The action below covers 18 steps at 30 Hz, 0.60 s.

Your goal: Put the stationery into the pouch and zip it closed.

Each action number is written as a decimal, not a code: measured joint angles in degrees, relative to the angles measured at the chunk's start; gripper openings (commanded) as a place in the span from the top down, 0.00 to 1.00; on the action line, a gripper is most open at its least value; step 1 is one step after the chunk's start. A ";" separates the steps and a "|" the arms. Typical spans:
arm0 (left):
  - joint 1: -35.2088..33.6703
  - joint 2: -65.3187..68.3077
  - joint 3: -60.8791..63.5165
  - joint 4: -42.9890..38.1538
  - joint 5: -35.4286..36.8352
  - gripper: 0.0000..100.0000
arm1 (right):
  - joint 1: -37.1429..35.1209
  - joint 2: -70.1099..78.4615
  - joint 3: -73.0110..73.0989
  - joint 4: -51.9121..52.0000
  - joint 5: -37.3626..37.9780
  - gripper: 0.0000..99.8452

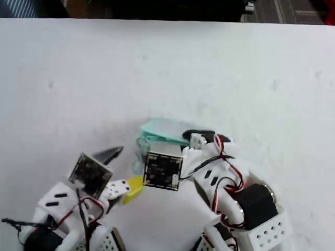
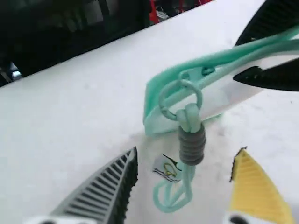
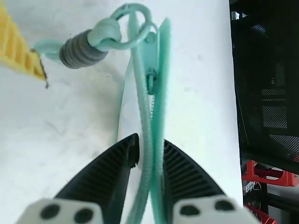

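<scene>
The left end effector (image 2: 187, 153) stands open, its grey ribbed finger and its yellow finger on either side of the grey ribbed bead (image 2: 191, 142) that hangs on a thin mint cord loop (image 2: 174, 198) from the zip slider (image 3: 150, 80); neither finger touches the bead. The right end effector (image 3: 150, 142) is closed on the zipped edge of the mint-green flat pouch (image 1: 162, 128), its black fingers pinching the edge farther along from the slider. The pouch lies on the white bench (image 1: 167, 68) just in front of both arms, and a small white label (image 2: 167, 169) hangs beside the cord. I cannot tell how far the zip is closed. The step in hand seems to be the zipping. To do it well, the left fingers should close squarely on the bead, not on the soft loop, which would slip. The pull should then go straight along the line of the zip and low over the bench, while the right grip holds the pouch firmly so that it does not fold or follow.
</scene>
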 measured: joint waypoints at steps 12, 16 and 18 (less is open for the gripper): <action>5.36 0.18 14.15 -16.35 3.60 0.83 | -0.09 0.00 0.00 0.00 0.00 0.98; 5.45 0.97 18.37 -23.91 3.60 0.97 | -0.09 0.00 0.00 0.00 0.00 0.98; 5.80 0.35 18.37 -24.70 3.60 0.97 | -0.09 0.00 0.00 0.00 0.00 0.98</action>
